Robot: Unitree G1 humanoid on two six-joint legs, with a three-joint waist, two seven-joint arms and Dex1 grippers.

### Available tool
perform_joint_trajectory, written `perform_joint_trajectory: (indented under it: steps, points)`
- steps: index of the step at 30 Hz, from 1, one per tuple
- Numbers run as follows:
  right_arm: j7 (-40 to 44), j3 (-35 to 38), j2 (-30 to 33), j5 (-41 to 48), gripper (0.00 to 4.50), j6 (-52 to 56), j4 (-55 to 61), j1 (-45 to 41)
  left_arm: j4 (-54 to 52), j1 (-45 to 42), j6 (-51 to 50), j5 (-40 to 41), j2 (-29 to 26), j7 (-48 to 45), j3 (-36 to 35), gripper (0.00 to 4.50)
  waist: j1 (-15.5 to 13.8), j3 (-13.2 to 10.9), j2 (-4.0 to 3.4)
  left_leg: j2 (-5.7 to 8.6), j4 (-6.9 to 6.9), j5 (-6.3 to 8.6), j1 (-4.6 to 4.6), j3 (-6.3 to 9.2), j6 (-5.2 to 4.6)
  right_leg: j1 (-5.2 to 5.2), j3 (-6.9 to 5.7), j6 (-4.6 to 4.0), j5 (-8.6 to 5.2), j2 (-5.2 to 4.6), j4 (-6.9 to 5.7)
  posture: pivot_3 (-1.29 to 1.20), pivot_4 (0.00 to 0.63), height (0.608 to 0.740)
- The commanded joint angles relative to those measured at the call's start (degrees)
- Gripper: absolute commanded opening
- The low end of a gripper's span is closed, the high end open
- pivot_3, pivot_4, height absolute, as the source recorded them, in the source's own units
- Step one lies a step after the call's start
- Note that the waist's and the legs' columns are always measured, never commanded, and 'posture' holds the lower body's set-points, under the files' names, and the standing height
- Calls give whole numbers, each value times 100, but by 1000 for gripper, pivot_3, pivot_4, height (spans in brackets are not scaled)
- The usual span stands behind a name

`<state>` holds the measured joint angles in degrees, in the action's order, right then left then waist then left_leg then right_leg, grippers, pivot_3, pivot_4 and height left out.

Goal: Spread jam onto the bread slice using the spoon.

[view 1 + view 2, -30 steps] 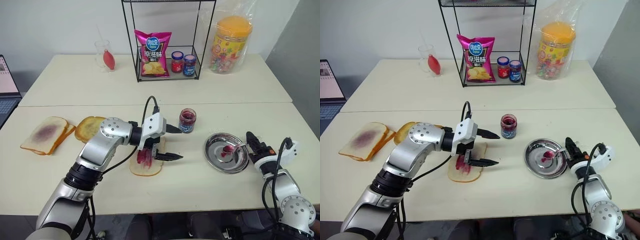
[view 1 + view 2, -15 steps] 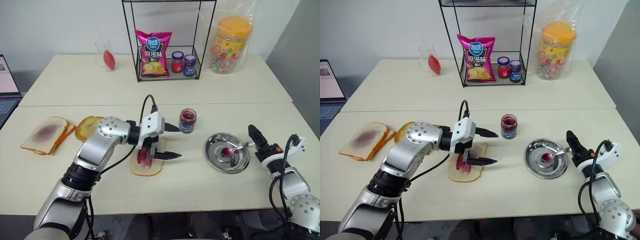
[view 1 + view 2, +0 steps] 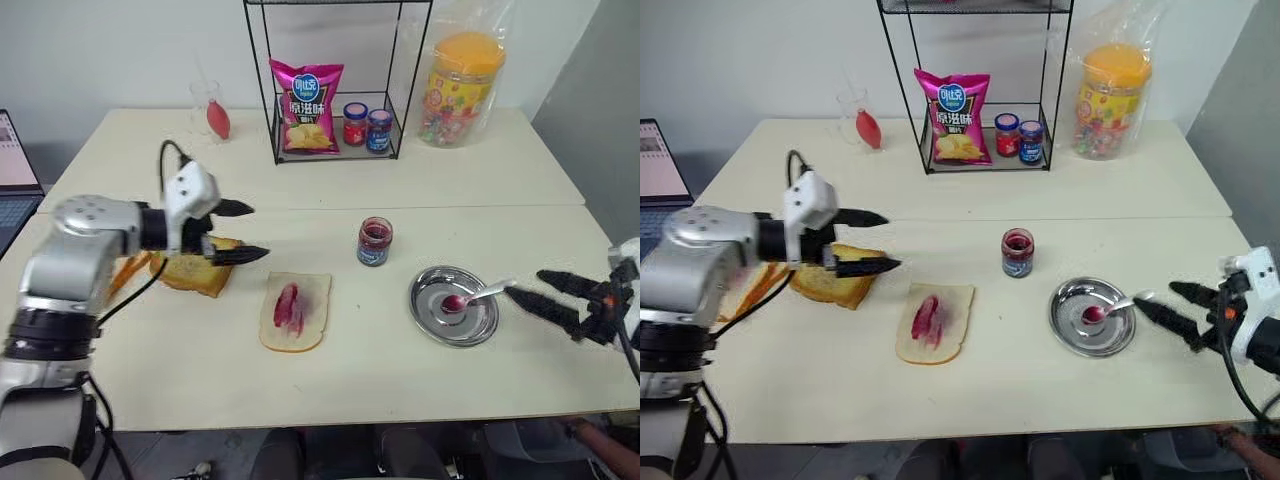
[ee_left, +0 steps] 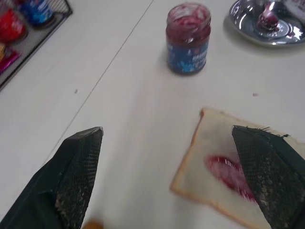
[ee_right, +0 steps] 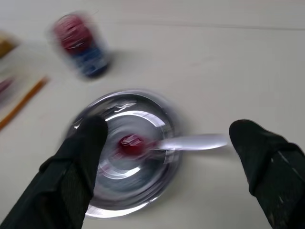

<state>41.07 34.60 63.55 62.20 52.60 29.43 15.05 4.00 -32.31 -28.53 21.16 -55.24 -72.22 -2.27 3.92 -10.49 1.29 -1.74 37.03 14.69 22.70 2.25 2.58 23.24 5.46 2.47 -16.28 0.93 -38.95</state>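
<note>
Bare table (image 3: 380, 370) is left all round the bread slice (image 3: 296, 312), so it can be approached from the near side and from either flank. Behind it to the right the jam jar (image 3: 374, 241) stands upright, with a gap between it and the plate (image 3: 453, 305). The spoon (image 3: 476, 295) lies in the plate, its handle jutting over the rim toward the right pincer (image 3: 557, 297) (fingers spread, apart from the handle). The toast (image 3: 195, 268) lies under the left pincer (image 3: 243, 231). The wire rack (image 3: 335, 85) stands well back.
</note>
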Motion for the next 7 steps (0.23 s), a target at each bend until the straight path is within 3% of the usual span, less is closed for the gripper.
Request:
perform_joint_trajectory:
  steps: [1, 7]
  points:
    - [604, -144, 161, 131, 4480, 72, 425, -118, -643, 939, -336, 330, -434, -251, -494, 4500, -36, -1, 6, -1, 1, 0, 1, -1, 0, 0, 1, 0, 0, -1, 1, 0, 150, 740]
    - [685, -382, -28, -246, 4480, 7, 140, -258, -1156, 1539, -367, 473, -437, -6, -729, 4500, -113, -13, 32, 6, 22, 0, 14, -2, 1, 0, -3, 4, 3, -15, 1, 0, 150, 740]
